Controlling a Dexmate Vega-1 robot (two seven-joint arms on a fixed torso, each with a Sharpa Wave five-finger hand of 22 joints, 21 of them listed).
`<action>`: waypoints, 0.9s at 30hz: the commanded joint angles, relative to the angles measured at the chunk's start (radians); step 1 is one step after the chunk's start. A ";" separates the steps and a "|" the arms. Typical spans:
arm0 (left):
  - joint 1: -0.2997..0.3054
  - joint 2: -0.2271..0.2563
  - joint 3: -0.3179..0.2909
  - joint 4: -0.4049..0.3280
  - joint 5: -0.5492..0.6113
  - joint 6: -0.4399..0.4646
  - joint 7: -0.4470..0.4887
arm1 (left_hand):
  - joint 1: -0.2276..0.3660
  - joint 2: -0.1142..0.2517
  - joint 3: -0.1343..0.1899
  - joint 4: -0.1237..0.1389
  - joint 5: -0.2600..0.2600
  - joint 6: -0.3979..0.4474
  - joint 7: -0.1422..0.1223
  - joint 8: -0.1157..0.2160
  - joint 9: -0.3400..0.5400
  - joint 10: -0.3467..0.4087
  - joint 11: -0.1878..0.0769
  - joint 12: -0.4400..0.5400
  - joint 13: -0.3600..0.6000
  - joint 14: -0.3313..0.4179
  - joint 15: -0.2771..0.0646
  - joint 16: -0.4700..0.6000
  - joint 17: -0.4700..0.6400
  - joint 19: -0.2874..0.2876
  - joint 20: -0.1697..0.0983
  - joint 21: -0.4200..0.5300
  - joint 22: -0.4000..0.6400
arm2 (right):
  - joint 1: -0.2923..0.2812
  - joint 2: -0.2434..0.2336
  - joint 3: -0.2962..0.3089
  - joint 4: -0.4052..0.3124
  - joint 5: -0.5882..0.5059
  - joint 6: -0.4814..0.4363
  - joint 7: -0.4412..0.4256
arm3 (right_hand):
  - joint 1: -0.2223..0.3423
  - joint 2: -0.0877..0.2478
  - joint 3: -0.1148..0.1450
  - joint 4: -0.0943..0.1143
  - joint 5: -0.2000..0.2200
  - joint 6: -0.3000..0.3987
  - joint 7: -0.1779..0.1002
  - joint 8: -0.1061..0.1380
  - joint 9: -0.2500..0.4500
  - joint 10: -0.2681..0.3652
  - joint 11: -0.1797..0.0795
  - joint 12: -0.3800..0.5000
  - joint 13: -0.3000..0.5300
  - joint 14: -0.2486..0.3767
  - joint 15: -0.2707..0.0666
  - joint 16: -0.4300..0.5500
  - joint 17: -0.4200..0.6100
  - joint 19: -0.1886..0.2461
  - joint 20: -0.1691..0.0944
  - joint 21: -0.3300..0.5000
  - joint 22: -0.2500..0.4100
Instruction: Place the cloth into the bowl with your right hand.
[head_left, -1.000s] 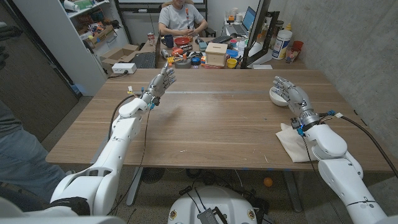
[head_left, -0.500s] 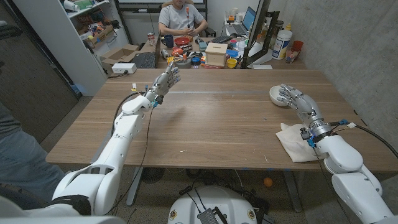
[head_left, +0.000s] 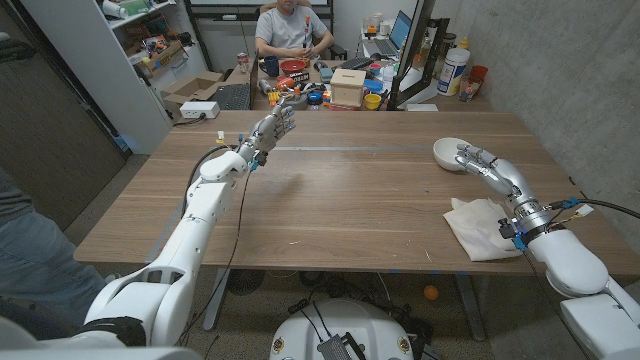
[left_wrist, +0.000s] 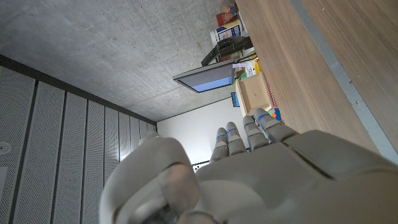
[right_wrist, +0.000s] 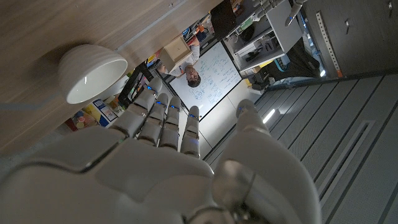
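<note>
R arm hides cloth edge.

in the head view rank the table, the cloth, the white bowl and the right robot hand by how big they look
1. table, by far the largest
2. cloth
3. right robot hand
4. bowl; it lies farther from the camera, which may shrink it.

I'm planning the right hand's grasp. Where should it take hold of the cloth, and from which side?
Probably from above, pinching the raised folds near the middle of the cloth. It lies nearly flat on the table, so its edges offer little purchase. The right hand is open.
</note>
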 joint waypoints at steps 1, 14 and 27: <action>0.014 0.002 0.010 -0.043 0.003 0.021 0.022 | 0.003 0.010 -0.009 0.001 0.006 0.010 0.000 0.003 0.004 0.009 0.002 0.006 0.005 0.006 0.006 0.004 0.003 -0.004 0.005 0.004 0.005 | -0.101 -0.073 0.061 -0.060 -0.261 0.001 -0.063 | 0.028 -0.014 0.004 0.002 0.009 0.007 -0.009 0.002 0.005 0.012 -0.001 0.005 0.005 0.011 -0.006 -0.003 -0.001 0.017 0.049 0.000 0.000; 0.013 -0.001 0.014 -0.044 -0.004 0.020 0.023 | 0.003 0.013 -0.010 0.001 0.007 0.018 -0.003 0.005 0.005 0.015 -0.003 0.008 0.005 0.010 0.002 0.005 0.003 -0.004 0.009 0.005 0.005 | -0.202 -0.131 0.108 -0.170 -0.555 -0.095 -0.092 | 0.044 -0.037 0.003 0.016 0.015 0.036 -0.024 0.006 0.007 0.025 -0.009 0.006 0.007 0.009 0.028 -0.010 0.000 0.039 0.128 -0.007 -0.002; 0.015 0.007 0.016 -0.048 -0.004 0.028 0.017 | 0.003 0.015 -0.012 0.001 0.007 0.025 -0.004 0.006 0.005 0.018 -0.004 0.009 0.005 0.014 0.003 0.006 0.003 -0.006 0.015 0.005 0.005 | -0.239 -0.150 0.086 -0.221 -0.701 -0.206 -0.077 | 0.036 -0.055 -0.004 0.039 0.026 0.044 -0.050 -0.004 0.008 0.030 -0.039 0.003 0.010 -0.038 0.097 -0.022 0.004 -0.072 0.239 -0.064 -0.002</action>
